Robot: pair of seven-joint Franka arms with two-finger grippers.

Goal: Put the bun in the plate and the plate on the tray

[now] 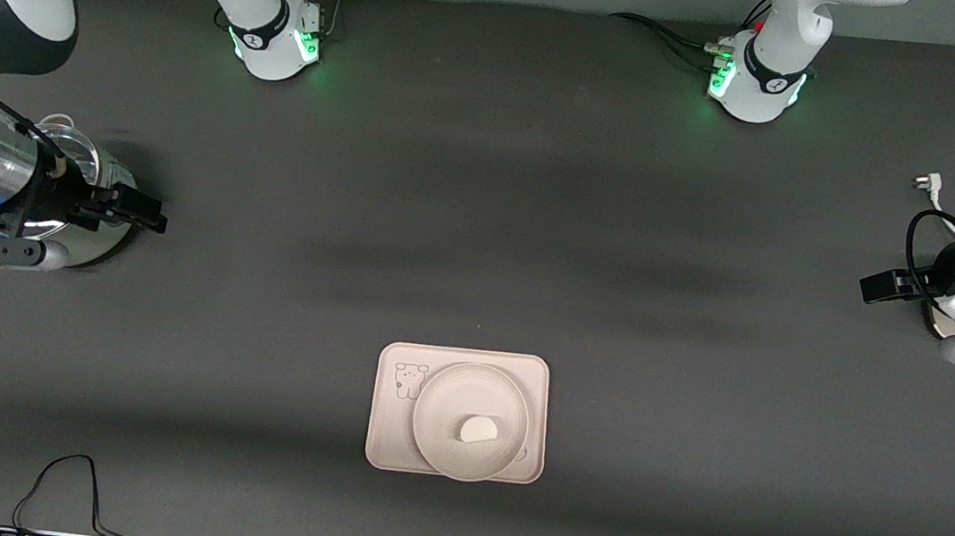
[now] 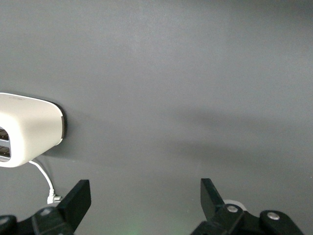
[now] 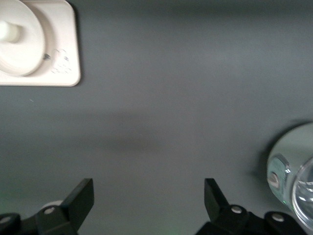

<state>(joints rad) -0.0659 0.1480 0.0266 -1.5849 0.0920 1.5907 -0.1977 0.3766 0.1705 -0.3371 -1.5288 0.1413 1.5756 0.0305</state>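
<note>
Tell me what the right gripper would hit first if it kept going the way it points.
Probably just bare table: the right gripper has open fingers and faces the mat, with the tray and blender off to either side.

Cut off, covered, or too small to read

The plate [image 1: 470, 421] covers most of the tray [image 1: 386, 437], hiding part of its small drawing [image 1: 410, 380], and any script there is too small to read. In the right wrist view the plate [image 3: 22, 46], tray [image 3: 63, 58] and bun [image 3: 7, 31] run off the edge, as does a clear-topped appliance [image 3: 293, 178]. The left wrist view crops a white device [image 2: 27, 129]. In the front view both arms leave the frame, and the right arm partly hides that appliance [image 1: 88, 170].
</note>
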